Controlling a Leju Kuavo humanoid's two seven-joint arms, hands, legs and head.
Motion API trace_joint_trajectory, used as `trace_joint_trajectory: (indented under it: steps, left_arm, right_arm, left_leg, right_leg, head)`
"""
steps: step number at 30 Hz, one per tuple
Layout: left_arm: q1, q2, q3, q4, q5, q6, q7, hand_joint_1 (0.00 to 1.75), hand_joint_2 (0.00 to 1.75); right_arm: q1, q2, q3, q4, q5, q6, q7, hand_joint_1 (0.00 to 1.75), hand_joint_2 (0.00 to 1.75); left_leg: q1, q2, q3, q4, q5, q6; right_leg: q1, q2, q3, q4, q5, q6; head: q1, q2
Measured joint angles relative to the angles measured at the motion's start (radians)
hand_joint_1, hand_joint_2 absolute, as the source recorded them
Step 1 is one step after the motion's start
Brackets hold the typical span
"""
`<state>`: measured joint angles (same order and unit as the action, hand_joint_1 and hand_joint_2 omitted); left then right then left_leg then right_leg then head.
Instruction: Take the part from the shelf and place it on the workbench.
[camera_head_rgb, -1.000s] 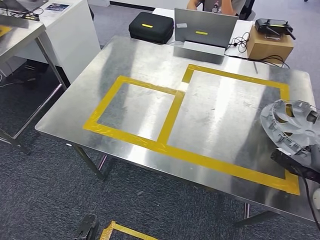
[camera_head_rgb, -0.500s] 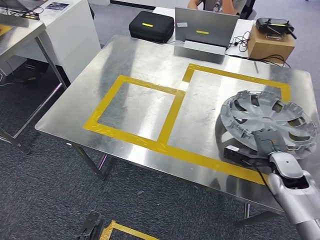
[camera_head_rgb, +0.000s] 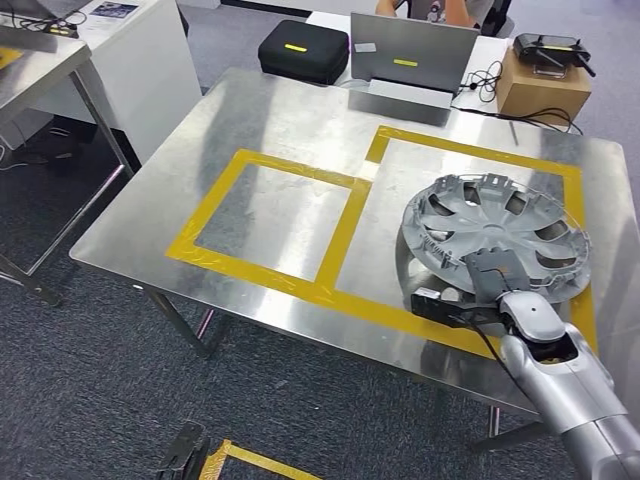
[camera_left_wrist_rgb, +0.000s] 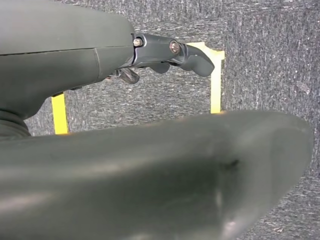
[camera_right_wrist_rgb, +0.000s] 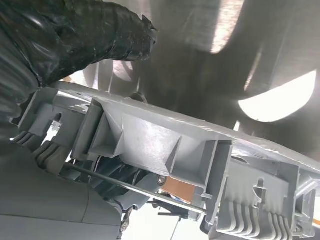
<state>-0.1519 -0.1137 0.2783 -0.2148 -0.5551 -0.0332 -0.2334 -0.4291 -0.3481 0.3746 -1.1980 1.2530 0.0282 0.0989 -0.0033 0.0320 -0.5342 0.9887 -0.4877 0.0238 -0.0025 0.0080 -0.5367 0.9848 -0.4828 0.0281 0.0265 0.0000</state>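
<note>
We note the grey plastic wheel cover with spoke openings (camera_head_rgb: 494, 233) over the right part of the brushed-metal counter (camera_head_rgb: 287, 120), inside the larger yellow-tape rectangle (camera_head_rgb: 468, 150) near the counter's right edge; whether it rests on the surface or is just above it we cannot tell. The right hand (camera_head_rgb: 494, 280) grips the cover at its near rim, fingers (camera_right_wrist_rgb: 113, 30) clenched over the ribbed underside. The left hand (camera_left_wrist_rgb: 166, 52) hangs above grey carpet with yellow floor tape (camera_left_wrist_rgb: 216, 80), holding nothing, dark fingers (camera_left_wrist_rgb: 188, 55) loosely extended.
</note>
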Motion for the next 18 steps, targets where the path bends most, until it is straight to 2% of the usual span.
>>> trace_joint_trajectory:
  steps: [7, 8, 11, 12, 14, 17, 18]
  left_arm:
    - [0.0, 0.0, -0.001, 0.0, -0.002, 0.0, 0.002, 0.0, 0.0]
    - [0.0, 0.0, -0.001, 0.0, -0.002, -0.001, 0.002, 0.0, 0.0]
    - [0.001, -0.001, -0.001, 0.0, -0.001, -0.004, 0.002, 0.0, 0.0]
    - [0.001, -0.001, -0.001, 0.0, -0.001, -0.006, 0.002, 0.0, 0.0]
    - [0.002, -0.001, -0.001, 0.0, 0.004, -0.012, -0.001, 0.0, 0.0]
    - [0.004, 0.0, 0.0, 0.0, 0.013, -0.021, -0.008, 0.0, 1.31]
    - [0.006, 0.0, 0.0, 0.0, 0.015, -0.022, -0.009, 0.0, 1.31]
  right_arm:
    - [-0.02, 0.003, 0.031, 0.009, -0.027, -0.024, -0.02, 1.75, 1.75]
    - [-0.022, 0.003, 0.037, 0.01, -0.03, -0.029, -0.023, 1.63, 1.75]
    - [-0.023, 0.005, 0.051, 0.012, -0.04, -0.033, -0.016, 0.32, 1.75]
    - [-0.024, 0.005, 0.054, 0.014, -0.044, -0.033, -0.011, 0.0, 1.75]
    - [-0.023, 0.005, 0.057, 0.018, -0.057, -0.028, -0.002, 0.0, 1.75]
    - [-0.018, 0.003, 0.056, 0.028, -0.086, -0.003, 0.006, 0.0, 1.75]
    - [-0.015, 0.003, 0.055, 0.029, -0.1, 0.011, 0.008, 0.0, 1.31]
  left_leg:
    - [0.0, 0.0, -0.001, 0.0, 0.0, 0.0]
    - [0.0, 0.0, -0.001, 0.0, 0.0, 0.0]
    - [0.0, -0.001, -0.001, 0.0, 0.0, 0.0]
    - [0.0, -0.002, -0.001, 0.0, 0.0, 0.0]
    - [0.0, -0.003, -0.001, 0.0, 0.001, 0.0]
    - [0.0, -0.003, -0.002, 0.0, 0.001, 0.0]
    - [0.0, -0.003, -0.003, 0.0, 0.001, 0.0]
  right_leg:
    - [0.0, 0.0, -0.001, 0.0, 0.0, 0.0]
    - [0.0, 0.0, -0.001, 0.0, 0.0, 0.0]
    - [0.0, -0.002, -0.001, 0.0, 0.0, 0.0]
    - [0.0, -0.003, -0.001, 0.0, 0.0, 0.0]
    - [0.0, -0.004, -0.001, 0.0, 0.0, 0.0]
    - [0.0, -0.004, -0.002, 0.0, 0.0, 0.0]
    - [0.0, -0.004, -0.002, 0.0, 0.0, 0.0]
  head:
    - [0.0, 0.0]
    - [0.0, 0.0]
    - [0.0, 0.0]
    - [0.0, 0.0]
    - [0.0, 0.0]
    - [0.0, 0.0]
    - [0.0, 0.0]
